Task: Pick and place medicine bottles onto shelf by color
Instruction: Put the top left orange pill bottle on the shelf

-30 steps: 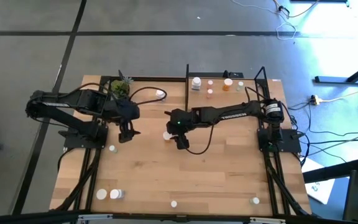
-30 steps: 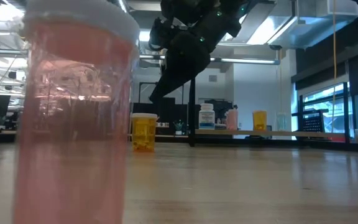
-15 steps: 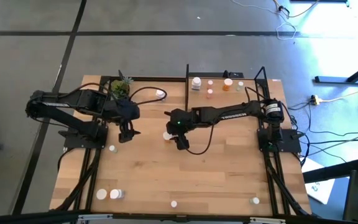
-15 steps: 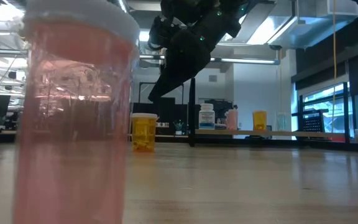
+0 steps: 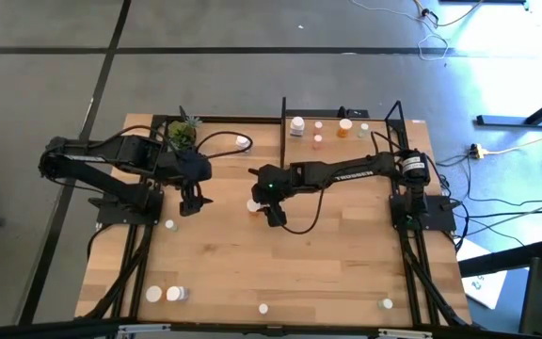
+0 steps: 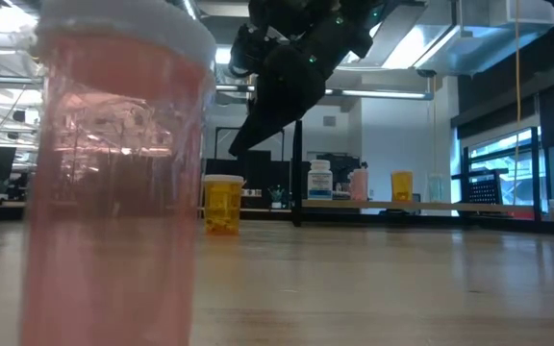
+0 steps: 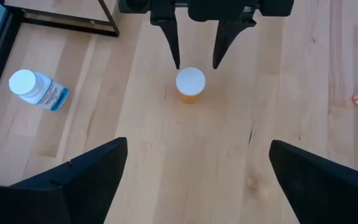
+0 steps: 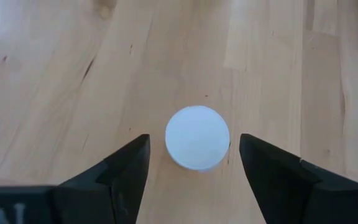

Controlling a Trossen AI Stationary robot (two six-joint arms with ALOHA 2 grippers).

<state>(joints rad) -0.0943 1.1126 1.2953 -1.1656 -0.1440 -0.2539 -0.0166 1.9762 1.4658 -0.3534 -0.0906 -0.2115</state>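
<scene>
An orange medicine bottle (image 7: 190, 85) with a white cap (image 8: 197, 137) stands upright on the tabletop near its middle (image 5: 252, 204). My right gripper (image 8: 194, 163) hangs open just above it, pointing slantwise down, one finger on either side of the cap and neither touching it; the low view shows its fingers (image 6: 243, 144) above the bottle (image 6: 223, 204). My left gripper (image 5: 191, 201) waits open over the table's left part, apart from the bottle. The shelf (image 5: 337, 143) stands at the far right with several bottles (image 5: 297, 124) on it.
A white bottle (image 7: 39, 90) stands upright near the far edge, beside a potted plant (image 5: 183, 132). Loose bottles stand at the left (image 5: 170, 225) and along the near edge (image 5: 163, 294) (image 5: 386, 303). A pink bottle (image 6: 113, 173) fills the low view's left.
</scene>
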